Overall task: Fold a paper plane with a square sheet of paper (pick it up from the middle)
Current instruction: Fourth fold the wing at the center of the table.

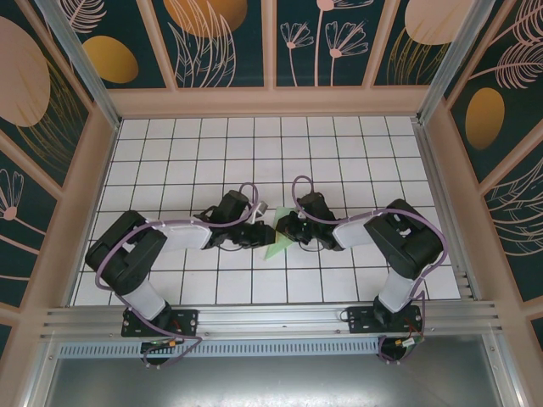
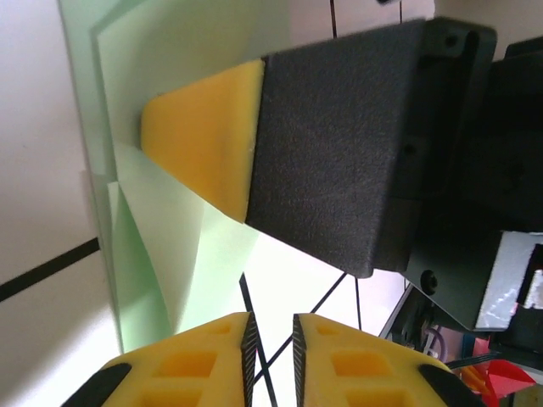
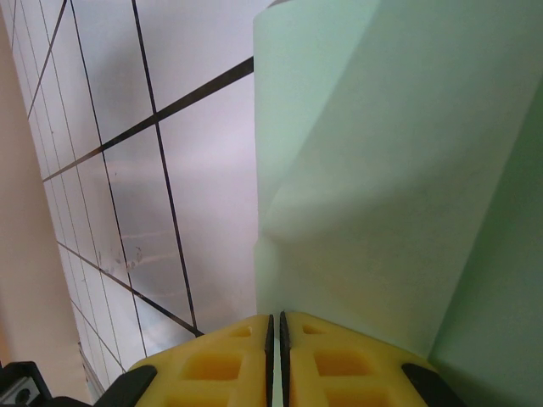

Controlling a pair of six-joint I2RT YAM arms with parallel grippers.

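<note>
Where the right jaws pinch, the paper plane [image 3: 382,170] is plain.

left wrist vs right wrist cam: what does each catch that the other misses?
Left wrist: the left pincer, slightly parted, and a yellow-tipped black finger from the opposite arm lying across the folded green paper. Right wrist: the right pincer, closed on the paper's edge, plus a long stretch of grid table. Both: the paper's creased layers over the white table.
</note>
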